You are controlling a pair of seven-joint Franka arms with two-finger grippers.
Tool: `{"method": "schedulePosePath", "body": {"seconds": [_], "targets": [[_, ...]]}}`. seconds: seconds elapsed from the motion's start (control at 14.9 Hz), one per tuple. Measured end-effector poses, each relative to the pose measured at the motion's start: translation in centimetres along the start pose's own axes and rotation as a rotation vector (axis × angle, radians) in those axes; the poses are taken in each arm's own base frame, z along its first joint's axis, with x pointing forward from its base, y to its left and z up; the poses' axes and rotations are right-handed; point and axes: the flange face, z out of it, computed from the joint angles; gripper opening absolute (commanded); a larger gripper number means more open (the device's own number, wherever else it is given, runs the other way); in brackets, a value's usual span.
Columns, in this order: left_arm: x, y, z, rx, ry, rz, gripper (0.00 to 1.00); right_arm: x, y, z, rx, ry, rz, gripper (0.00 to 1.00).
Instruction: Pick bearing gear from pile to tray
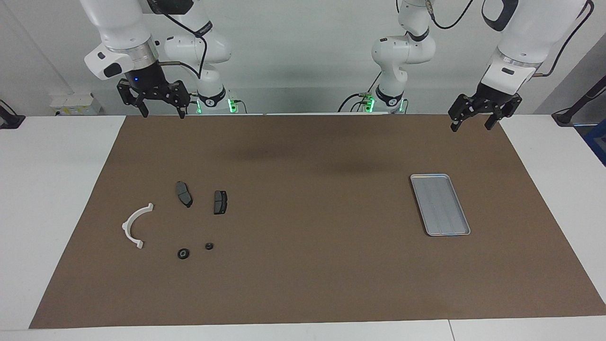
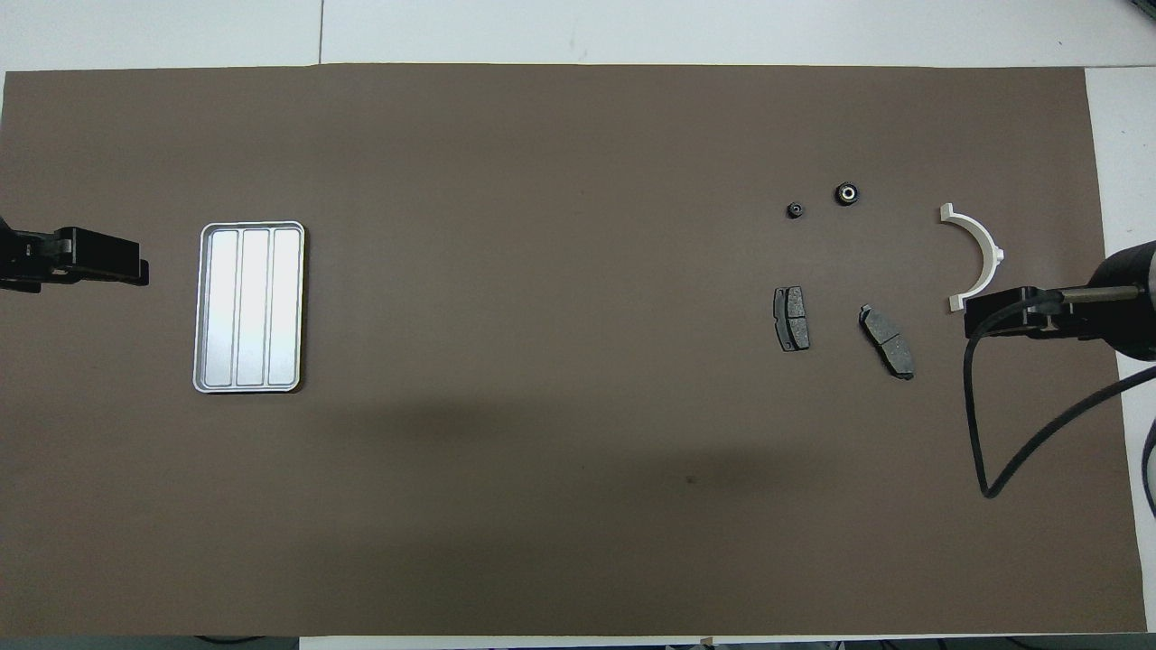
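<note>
The pile lies toward the right arm's end of the brown mat: a white half-ring bracket (image 1: 135,225) (image 2: 975,257), two dark brake pads (image 1: 183,193) (image 1: 220,201), and two tiny black round pieces (image 1: 183,254) (image 1: 209,246). The larger round piece (image 2: 846,192) has a pale centre, but I cannot tell which of the two is the bearing gear. The silver ribbed tray (image 1: 428,176) (image 2: 248,307) sits empty toward the left arm's end. My right gripper (image 1: 161,113) (image 2: 969,321) hangs open, high over the mat's right end. My left gripper (image 1: 471,125) (image 2: 143,268) hangs open over the mat's left end.
The brown mat (image 1: 307,246) covers most of the white table (image 1: 52,189). A black cable (image 2: 984,433) loops down from the right arm over the mat in the overhead view.
</note>
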Motion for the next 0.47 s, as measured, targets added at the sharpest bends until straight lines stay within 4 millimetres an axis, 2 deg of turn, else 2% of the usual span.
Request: {"method": "schedulePosePath", "body": {"seconds": [0.47], "targets": [[-0.1, 1.3, 0.3, -0.001, -0.005, 0.018, 1.0, 0.1, 0.1, 0.0, 0.002, 0.004, 0.002, 1.0]]}}
